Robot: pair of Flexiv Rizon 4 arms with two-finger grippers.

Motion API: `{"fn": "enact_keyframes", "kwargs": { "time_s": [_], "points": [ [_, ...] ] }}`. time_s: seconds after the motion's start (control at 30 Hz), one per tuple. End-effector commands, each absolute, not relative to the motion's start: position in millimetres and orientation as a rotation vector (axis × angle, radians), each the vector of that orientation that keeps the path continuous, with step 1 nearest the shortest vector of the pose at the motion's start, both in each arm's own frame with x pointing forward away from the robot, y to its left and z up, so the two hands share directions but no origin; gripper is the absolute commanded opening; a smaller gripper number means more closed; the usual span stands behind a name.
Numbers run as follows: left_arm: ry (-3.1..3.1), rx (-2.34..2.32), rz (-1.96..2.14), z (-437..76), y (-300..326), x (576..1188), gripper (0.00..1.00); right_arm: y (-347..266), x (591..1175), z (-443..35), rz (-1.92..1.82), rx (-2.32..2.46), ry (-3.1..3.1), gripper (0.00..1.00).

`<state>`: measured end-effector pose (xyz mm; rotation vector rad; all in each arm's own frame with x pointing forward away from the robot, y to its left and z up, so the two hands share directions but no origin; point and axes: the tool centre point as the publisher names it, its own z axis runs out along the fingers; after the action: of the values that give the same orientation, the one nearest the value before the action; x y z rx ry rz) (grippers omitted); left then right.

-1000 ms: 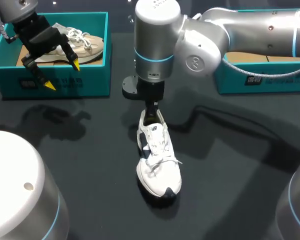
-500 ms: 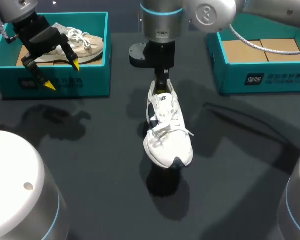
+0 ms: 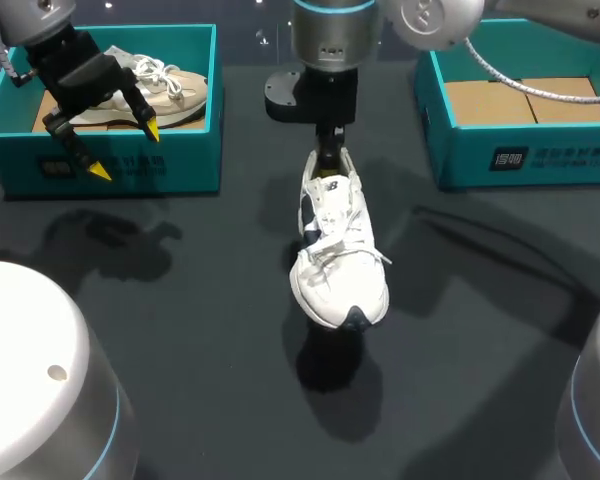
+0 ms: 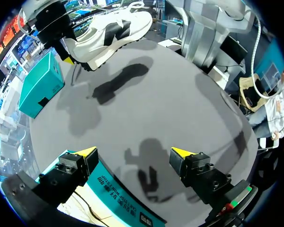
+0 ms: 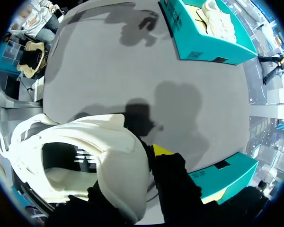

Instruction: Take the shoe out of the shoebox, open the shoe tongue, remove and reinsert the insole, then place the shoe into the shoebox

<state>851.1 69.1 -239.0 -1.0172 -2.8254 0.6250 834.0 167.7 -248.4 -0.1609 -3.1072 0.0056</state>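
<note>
While the left gripper [image 3: 125, 150] hangs wide open, empty, over the left box [image 3: 195, 165] holding a beige shoe [image 3: 170, 85], the right gripper [image 3: 327, 152] has its 2 fingers pinching the white shoe [image 3: 338, 255] by the heel only, toe dangling above the table [image 3: 180, 300]; likely risk: it swings, slips, misses the right box [image 3: 520, 155].

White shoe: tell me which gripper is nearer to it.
Right. The right gripper grips the white shoe at its heel; the left gripper hangs open over the left shoebox, far off.
</note>
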Motion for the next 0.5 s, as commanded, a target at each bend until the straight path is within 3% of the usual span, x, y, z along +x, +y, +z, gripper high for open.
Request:
{"fn": "enact_keyframes", "kwargs": {
  "time_s": [0.03,0.5],
  "points": [
    [-2.827,-1.019,0.621,-238,70,850,1.0,141,841,-218,0.022,-0.169,-3.121,0.0],
    [-2.827,-1.019,0.621,-238,70,850,1.0,18,930,-161,0.198,-0.147,-3.183,0.0]
  ]
}}
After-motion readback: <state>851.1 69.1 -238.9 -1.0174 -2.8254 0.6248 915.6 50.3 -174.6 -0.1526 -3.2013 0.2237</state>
